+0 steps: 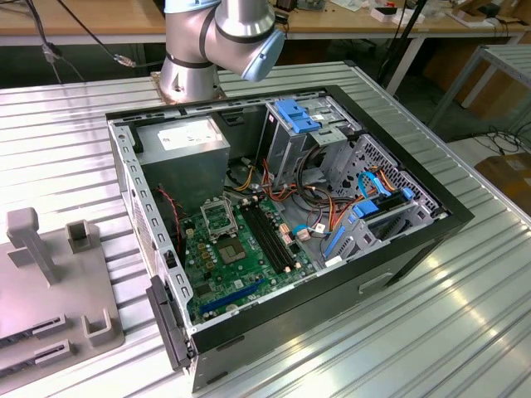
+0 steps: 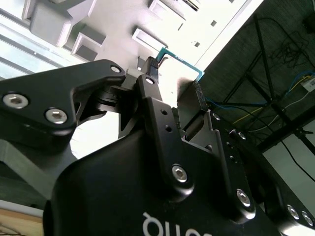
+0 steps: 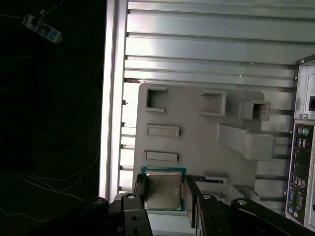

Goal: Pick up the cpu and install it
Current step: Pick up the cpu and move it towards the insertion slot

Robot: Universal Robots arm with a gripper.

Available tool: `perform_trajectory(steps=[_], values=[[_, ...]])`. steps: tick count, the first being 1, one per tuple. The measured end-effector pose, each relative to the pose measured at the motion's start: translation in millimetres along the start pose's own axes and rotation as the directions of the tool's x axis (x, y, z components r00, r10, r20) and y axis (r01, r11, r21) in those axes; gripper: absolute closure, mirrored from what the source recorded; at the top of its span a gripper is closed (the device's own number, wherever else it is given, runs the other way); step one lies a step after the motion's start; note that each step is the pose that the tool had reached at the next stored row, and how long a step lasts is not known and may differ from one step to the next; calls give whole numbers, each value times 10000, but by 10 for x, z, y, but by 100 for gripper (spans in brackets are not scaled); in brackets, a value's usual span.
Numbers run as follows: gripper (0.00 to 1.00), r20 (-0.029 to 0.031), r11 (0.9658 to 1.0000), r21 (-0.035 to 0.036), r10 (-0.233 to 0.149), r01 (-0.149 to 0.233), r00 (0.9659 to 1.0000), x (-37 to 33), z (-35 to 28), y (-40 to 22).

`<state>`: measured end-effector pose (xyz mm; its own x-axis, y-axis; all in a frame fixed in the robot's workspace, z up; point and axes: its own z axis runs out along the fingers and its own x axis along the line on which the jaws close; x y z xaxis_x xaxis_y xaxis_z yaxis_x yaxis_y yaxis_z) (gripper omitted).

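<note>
Exterior view
- Arm: the arm (image 1: 217, 37) stands on the slatted table (image 1: 398, 332), at 12 o'clock of the open computer case (image 1: 415, 240).
- Board: the green motherboard (image 1: 241, 265) lies flat in the case. The silver socket frame (image 1: 217, 217) sits toward its 11 o'clock, and the black memory slots (image 1: 270, 236) run at the frame's 4 o'clock.
- Holder plate: the grey holder plate (image 1: 33, 315) lies at 9 o'clock of the case, on the exterior view's left, apart from it.

First wrist view
- Cpu: the cpu (image 3: 162, 191) shows its silver top, above the plate's edge near two narrow slots.
- Gripper: the gripper (image 3: 165, 197) has its fingers (image 3: 140, 189) closed against two opposite edges, grasping the chip.

Second wrist view
- Cpu edge: the thin green rim (image 2: 183, 61) spans between the fingertips, with the plate behind it. It hangs clear of the plate.

Judgement
- Step: the pick-up. The chip is held well above the plate, well apart from the socket.
- Next move calls for: a steady clamp, a level chip, and edges squared to the frame.
</note>
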<state>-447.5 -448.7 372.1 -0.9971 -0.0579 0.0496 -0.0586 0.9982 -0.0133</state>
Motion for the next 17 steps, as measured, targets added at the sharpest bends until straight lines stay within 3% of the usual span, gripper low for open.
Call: perform_trajectory(steps=[5, 17], values=[[59, -14, 10000, -1, 0, 0, 10000, 2, -64, -1], [59, -41, 10000, -2, -1, 1, 10000, 1, -142, -2]])
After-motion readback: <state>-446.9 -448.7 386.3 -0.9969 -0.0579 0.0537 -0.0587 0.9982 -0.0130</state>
